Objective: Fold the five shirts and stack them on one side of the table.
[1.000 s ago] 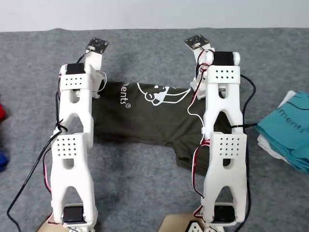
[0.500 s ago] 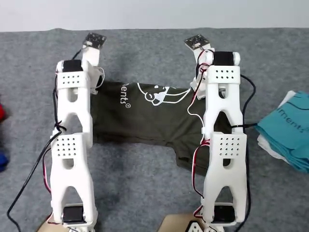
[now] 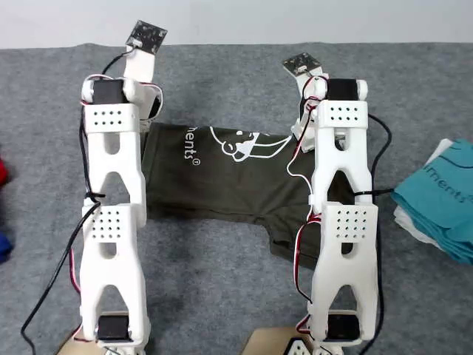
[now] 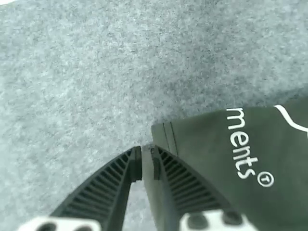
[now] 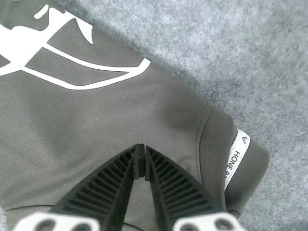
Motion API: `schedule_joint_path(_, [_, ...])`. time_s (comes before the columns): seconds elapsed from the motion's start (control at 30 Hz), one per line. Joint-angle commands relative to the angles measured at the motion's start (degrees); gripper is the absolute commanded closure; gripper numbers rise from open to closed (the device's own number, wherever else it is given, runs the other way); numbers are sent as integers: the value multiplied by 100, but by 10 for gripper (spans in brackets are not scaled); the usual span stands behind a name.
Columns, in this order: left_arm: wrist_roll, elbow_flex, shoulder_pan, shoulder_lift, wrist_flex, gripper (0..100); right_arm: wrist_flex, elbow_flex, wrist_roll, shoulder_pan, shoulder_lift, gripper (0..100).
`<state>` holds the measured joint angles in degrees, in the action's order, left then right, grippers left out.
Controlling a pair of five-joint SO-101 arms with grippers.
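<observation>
at the left end effector [image 4: 147,161], the dark shirt [image 4: 202,144] corner lies loose.

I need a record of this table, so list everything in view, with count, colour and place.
olive shirt: one, dark olive with white print, spread at the table's middle between the arms
teal shirt: one, teal, folded on top of a pile at the right edge
white fabric: count unclear, white, under the teal shirt
red thing: one, red, left edge, cut off
blue thing: one, blue, left edge, cut off
table cover: one, grey felt
left gripper: one, black jaws nearly closed and empty by the olive shirt's corner
right gripper: one, black jaws closed and empty just over the olive shirt near its collar
</observation>
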<state>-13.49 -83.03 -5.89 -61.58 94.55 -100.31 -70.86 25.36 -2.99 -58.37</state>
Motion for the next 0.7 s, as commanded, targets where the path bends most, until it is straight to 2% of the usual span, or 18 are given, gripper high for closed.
schedule_joint_path(0.0, [105,-1068,-44,615,633,947,-242,35,-62,-48,884,988])
schedule_joint_path(0.1, [686,-1305,-211,853,615,986,-242,747,-62,-48,1499,988])
schedule_joint_path(0.27, [818,-769,-492,1609,615,996,-233,2637,-62,-48,2897,988])
schedule_joint_path(0.47, [809,646,-668,2787,615,996,-224,4897,-9,-40,4681,988])
schedule_joint_path(0.67, [782,2281,-598,3982,589,996,-215,6637,642,-40,6114,988])
